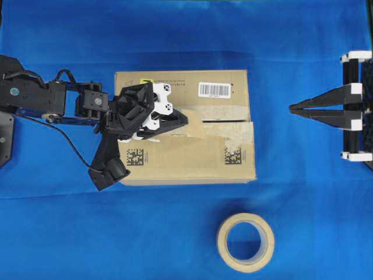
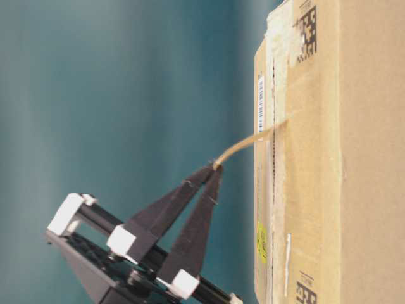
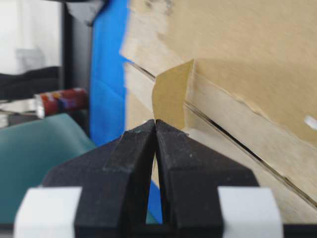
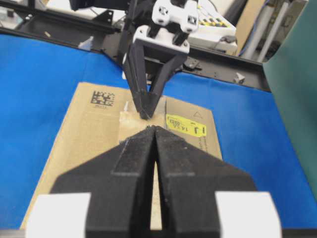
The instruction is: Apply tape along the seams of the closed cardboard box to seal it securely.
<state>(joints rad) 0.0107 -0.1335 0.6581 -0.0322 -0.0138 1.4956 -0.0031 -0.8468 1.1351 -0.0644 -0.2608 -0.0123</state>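
The cardboard box (image 1: 186, 157) lies flat on the blue cloth, and its seams (image 1: 228, 121) run across the top between torn pale strips. My left gripper (image 1: 187, 119) hovers over the middle of the box, shut on one end of the tape (image 1: 196, 123). From the table-level view the tape (image 2: 243, 144) stretches from the left gripper (image 2: 217, 167) to the box top (image 2: 329, 158), meeting it beside the slit (image 2: 273, 190). The left wrist view shows the tape (image 3: 171, 96) rising from the left gripper (image 3: 155, 123) next to the seam (image 3: 237, 144). My right gripper (image 1: 291, 108) is shut and empty, off the box's right side.
A round roll of tan tape (image 1: 245, 242) lies on the cloth in front of the box. A yellow sticker (image 4: 185, 125) and a white barcode label (image 1: 214, 89) mark the box top. Blue cloth (image 1: 309, 192) surrounds the box on all sides.
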